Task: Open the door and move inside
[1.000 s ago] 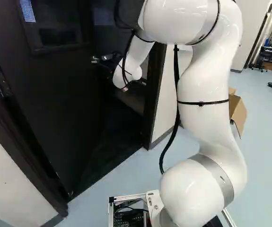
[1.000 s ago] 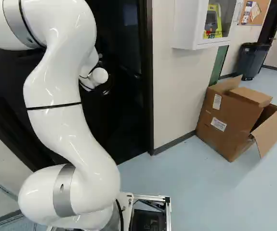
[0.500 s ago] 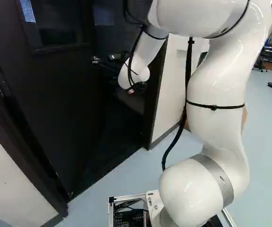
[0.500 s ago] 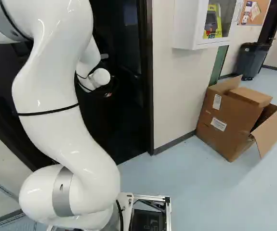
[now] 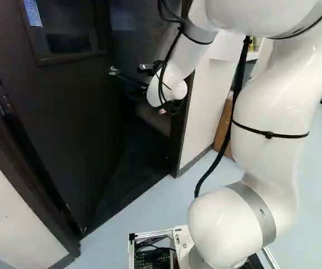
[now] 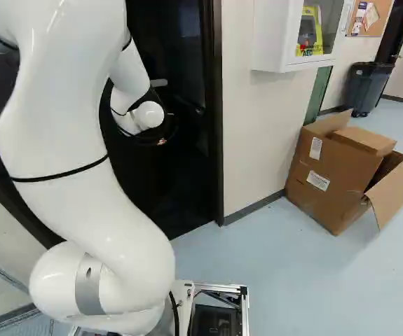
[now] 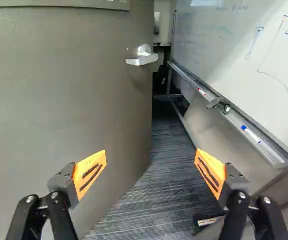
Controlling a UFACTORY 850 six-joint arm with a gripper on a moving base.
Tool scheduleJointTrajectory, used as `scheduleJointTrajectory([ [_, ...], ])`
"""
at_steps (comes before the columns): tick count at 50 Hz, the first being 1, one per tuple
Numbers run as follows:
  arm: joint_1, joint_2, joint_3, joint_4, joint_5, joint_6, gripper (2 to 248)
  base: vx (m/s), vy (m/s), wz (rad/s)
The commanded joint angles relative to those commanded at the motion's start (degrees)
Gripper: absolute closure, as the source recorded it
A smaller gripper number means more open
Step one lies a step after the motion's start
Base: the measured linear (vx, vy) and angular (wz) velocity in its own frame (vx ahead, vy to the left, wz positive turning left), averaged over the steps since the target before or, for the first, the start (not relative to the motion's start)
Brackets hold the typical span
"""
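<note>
One door (image 5: 71, 123) ajar, left of left base view; one gripper (image 5: 140, 77), two fingers spread wide.
One handle (image 7: 142, 56) ahead on door; one whiteboard (image 7: 229, 45), handwritten, two markers (image 7: 251, 134) on ledge, narrowing way in; one box (image 6: 338, 171), two labels (image 6: 318, 180); one bin (image 6: 368, 87).

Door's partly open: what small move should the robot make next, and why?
Probably ease the open tool against the door to push it wider: it stands only partly open, its handle lies ahead of the tool, and only a narrow gap shows between handle and whiteboard.
</note>
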Motion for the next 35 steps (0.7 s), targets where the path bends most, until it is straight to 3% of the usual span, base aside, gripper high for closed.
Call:
scheduleJointTrajectory([
  [35, -5.15, 8.62, 9.20, 1.46, 0.00, 0.00, 3, 0.000, 0.000, 0.000],
])
